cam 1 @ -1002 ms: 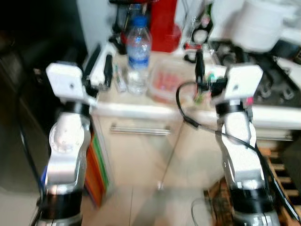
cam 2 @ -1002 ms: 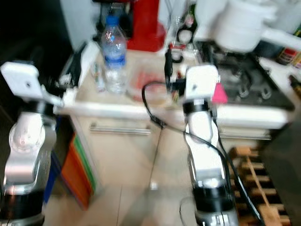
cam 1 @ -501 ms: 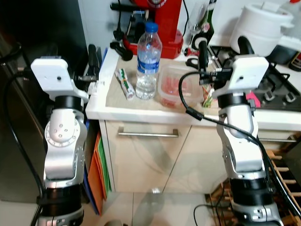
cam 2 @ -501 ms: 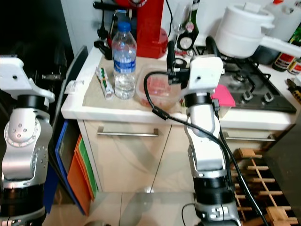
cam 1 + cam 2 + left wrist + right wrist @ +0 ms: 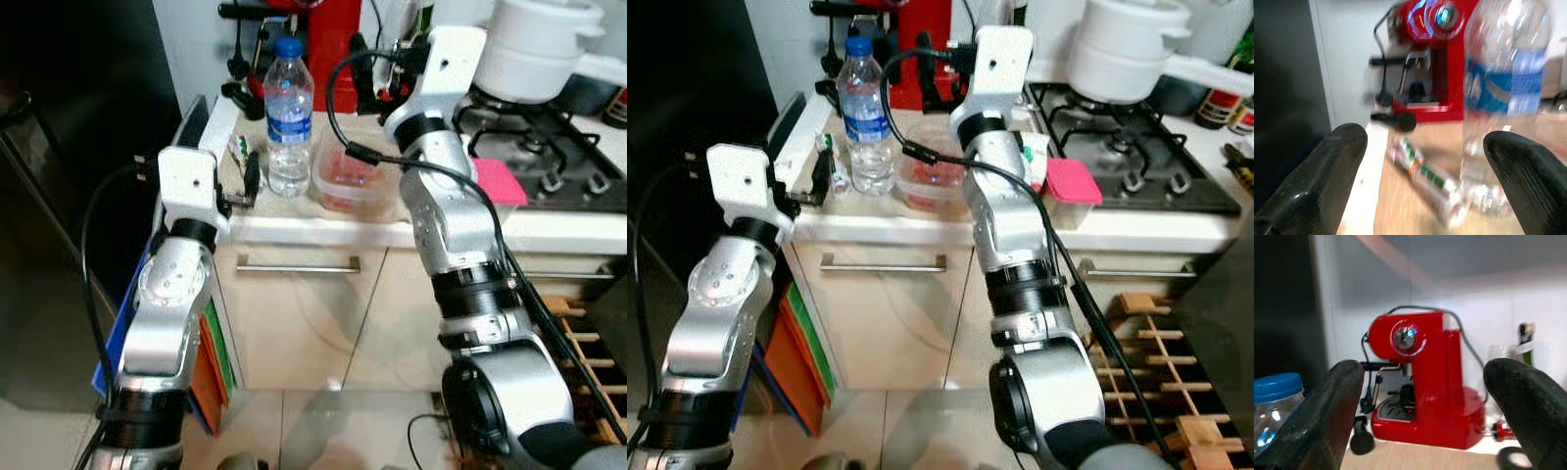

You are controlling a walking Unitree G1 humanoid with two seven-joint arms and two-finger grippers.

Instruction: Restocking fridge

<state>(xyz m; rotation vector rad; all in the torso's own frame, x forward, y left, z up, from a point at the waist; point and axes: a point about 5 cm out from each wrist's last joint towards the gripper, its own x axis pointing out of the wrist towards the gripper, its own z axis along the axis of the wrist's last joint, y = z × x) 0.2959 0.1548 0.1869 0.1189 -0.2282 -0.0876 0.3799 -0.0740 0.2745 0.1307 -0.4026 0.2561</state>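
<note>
As the water bottle (image 5: 289,116) stands upright on the counter (image 5: 323,227) beside a clear food container (image 5: 348,179), the left gripper (image 5: 1425,181) hovers at the counter's edge, jaws spread wide and empty, the bottle just ahead near one finger. The right gripper (image 5: 1422,416), raised above the counter, also gapes empty toward a red coffee machine (image 5: 1420,382). A small tube (image 5: 1427,178) lies beside the bottle.
</note>
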